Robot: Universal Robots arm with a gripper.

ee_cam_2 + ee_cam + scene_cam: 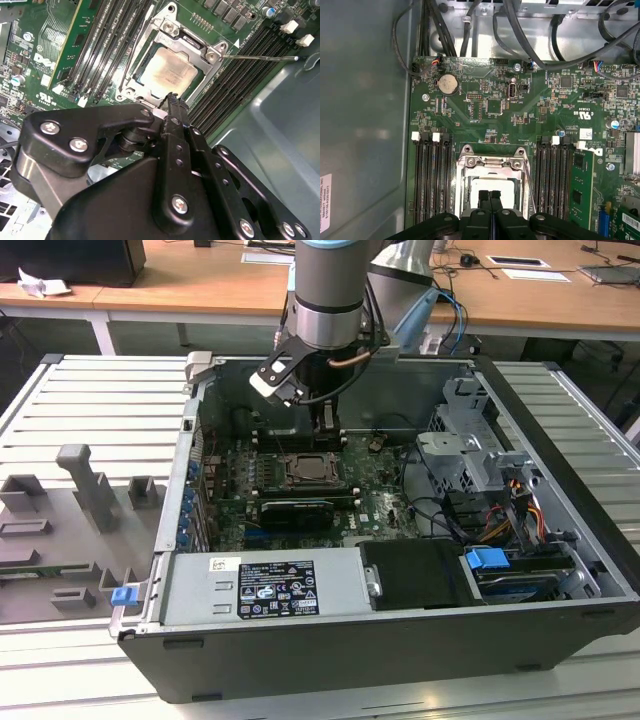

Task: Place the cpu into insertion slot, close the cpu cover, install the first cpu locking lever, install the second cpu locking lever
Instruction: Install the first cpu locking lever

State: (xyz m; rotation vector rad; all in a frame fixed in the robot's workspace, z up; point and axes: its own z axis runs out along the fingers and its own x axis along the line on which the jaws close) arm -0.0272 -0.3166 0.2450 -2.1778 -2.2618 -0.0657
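Note:
The cpu lies in the insertion slot on the green board, its pale silver face showing in both wrist views. The cpu cover, a silvery frame, lies flat around the chip. A thin wire locking lever sticks out from one corner of the socket, away from the frame; in the first wrist view this lever runs beside the socket. My gripper hangs just above the socket's edge with its black fingers pressed together, holding nothing. In the exterior view the gripper is inside the open case.
Long black memory slots flank the socket on both sides, with one green memory card. Cables cross the case beyond the board. A grey case wall stands close beside the board. The drive cage and power supply fill the case's other parts.

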